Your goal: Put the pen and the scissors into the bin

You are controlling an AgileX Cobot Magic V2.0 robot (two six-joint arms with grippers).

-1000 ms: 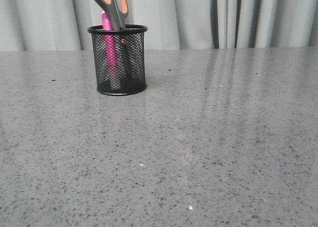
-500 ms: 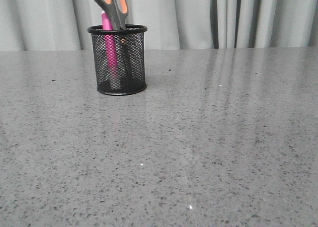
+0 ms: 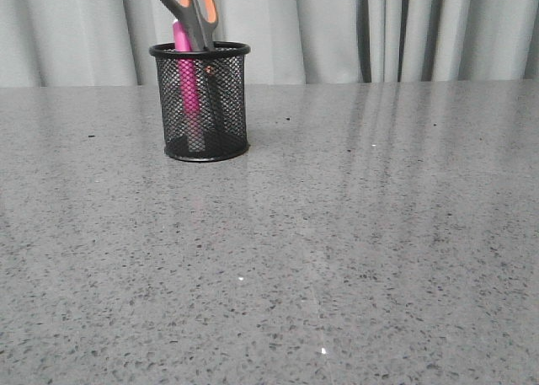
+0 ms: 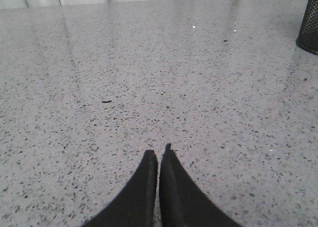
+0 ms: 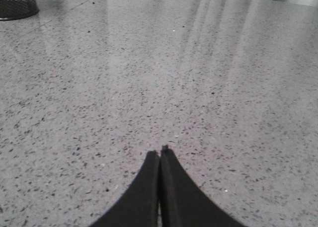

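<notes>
The black mesh bin [image 3: 203, 101] stands upright at the back left of the table. The pink pen [image 3: 185, 77] stands inside it. The scissors [image 3: 192, 10] stand in it too, blades down, grey and orange handles above the rim. No gripper shows in the front view. My left gripper [image 4: 159, 155] is shut and empty above bare table, with the bin's edge [image 4: 309, 23] far off. My right gripper [image 5: 159, 153] is shut and empty above bare table, with the bin [image 5: 17, 2] far off.
The grey speckled table [image 3: 337, 233] runs across the whole front view. Pale curtains [image 3: 379, 27] hang behind its far edge. A small dark speck [image 4: 106, 101] lies on the table ahead of the left gripper.
</notes>
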